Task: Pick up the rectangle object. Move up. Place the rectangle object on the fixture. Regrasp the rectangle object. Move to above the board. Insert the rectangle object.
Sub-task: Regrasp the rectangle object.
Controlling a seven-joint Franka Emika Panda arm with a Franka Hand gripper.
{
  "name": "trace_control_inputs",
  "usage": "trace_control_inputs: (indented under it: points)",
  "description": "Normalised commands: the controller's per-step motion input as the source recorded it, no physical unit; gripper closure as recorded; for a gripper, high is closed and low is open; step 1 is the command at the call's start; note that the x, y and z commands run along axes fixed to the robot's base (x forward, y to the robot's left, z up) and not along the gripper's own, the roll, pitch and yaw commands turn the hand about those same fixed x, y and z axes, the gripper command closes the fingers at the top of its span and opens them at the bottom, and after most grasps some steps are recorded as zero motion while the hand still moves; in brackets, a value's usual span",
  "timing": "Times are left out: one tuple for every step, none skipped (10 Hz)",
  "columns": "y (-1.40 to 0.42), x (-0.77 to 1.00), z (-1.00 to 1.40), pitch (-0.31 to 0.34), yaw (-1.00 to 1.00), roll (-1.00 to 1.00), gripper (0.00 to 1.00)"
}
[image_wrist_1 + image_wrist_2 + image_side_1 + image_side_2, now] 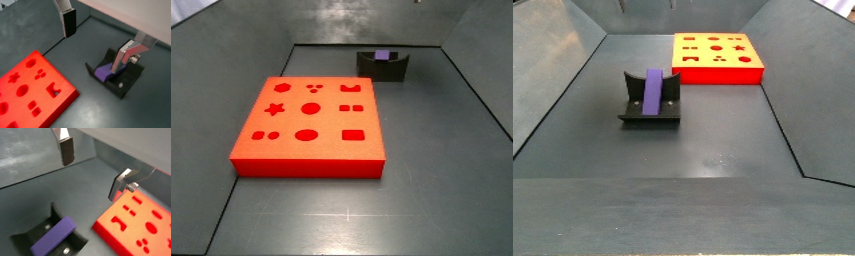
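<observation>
Purple block [55,236] on the fixture [649,110] should be pinched mid-length once the spread, empty gripper [93,170] is lowered, fingers [66,150] either side.

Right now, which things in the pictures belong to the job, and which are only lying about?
For the job:
- rectangle object, resting on the fixture
- board
- gripper, above the floor, fingers apart, holding nothing

Lying about:
- nothing that shows

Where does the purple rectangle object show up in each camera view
Wrist view: rectangle object in the fixture, partly behind a hand finger.
Wrist view: lying in the fixture, hand open above.
Side view: far end.
Side view: left of centre.
Shared landmark: the board.
</observation>
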Motion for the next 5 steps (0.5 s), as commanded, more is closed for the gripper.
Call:
trace_control_inputs:
  points:
    - [-0.02,-0.04,0.01,0.030,0.04,1.00,0.00]
    - [-0.02,-0.03,0.01,0.026,0.04,1.00,0.00]
    - [-0.02,-0.02,0.00,0.018,0.04,1.00,0.00]
    - [-0.02,-0.01,0.01,0.014,0.04,1.00,0.00]
    - [-0.02,-0.01,0.01,0.013,0.04,1.00,0.00]
